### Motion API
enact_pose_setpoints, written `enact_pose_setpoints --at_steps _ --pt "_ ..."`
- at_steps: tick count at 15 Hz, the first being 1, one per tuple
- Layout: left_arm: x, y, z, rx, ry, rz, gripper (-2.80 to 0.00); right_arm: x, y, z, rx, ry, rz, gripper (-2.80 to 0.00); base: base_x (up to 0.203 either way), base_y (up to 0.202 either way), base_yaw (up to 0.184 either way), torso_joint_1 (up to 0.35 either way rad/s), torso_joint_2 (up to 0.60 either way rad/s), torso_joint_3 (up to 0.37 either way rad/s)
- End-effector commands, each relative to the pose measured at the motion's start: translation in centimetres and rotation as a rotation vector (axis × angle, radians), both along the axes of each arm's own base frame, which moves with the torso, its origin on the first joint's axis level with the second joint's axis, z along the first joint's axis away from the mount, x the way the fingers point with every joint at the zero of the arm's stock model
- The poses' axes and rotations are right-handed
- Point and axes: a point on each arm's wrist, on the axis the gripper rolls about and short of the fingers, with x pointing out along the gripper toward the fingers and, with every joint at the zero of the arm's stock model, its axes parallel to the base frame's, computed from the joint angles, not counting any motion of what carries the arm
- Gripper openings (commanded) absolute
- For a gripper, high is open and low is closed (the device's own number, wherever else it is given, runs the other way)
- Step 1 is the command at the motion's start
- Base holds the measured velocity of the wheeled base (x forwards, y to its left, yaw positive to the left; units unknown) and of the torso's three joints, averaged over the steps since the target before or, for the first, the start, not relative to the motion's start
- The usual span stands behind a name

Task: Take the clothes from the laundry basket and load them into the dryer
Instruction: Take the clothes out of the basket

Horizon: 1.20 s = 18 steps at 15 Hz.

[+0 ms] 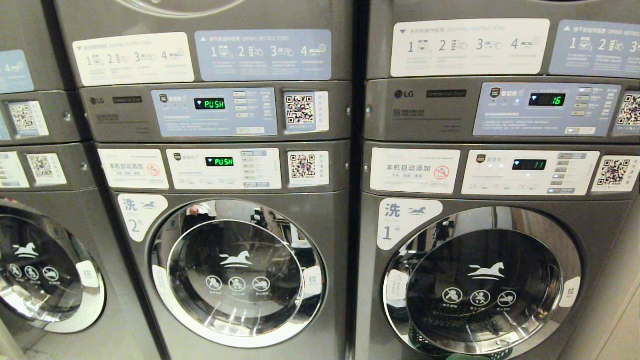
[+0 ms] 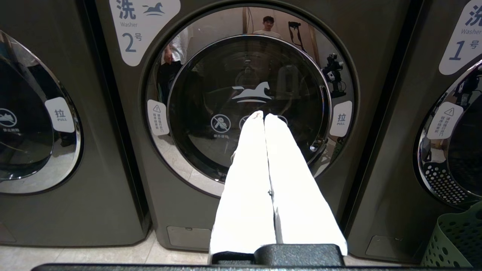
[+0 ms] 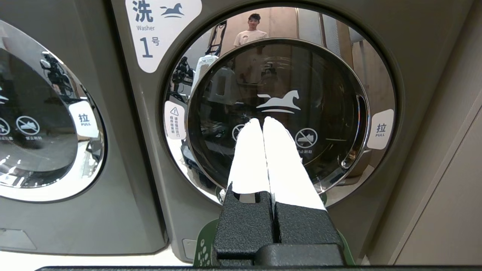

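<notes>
Before the robot, a row of stacked grey steel laundry machines (image 1: 230, 200) is faced, every round chrome-rimmed glass door (image 1: 239, 272) closed. Both arms are held level: the left end effector (image 2: 263, 116) is clenched and empty, aimed at door number 2, and the right end effector (image 3: 262, 122) likewise at door number 1. A perforated green plastic laundry basket (image 2: 457, 241) is seen low at the right, below door 1; no clothes can be made out. A dryer door should probably be opened first.
</notes>
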Motion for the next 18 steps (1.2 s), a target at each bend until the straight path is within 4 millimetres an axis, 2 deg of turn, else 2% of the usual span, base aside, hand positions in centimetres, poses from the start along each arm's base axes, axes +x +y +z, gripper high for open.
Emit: enact_pose_setpoints --at_steps 1,18 --pt "0.0 0.0 0.0 0.0 -0.001 0.0 -2.8 -0.01 0.0 0.0 0.0 -0.002 0.0 -2.8 0.0 0.0 0.0 0.0 0.0 0.0" --pt "0.0 0.0 -0.02 0.0 0.0 0.0 -2.8 -0.01 0.0 0.0 -0.001 -0.002 0.0 -2.8 0.0 0.0 0.0 -0.008 0.02 0.021"
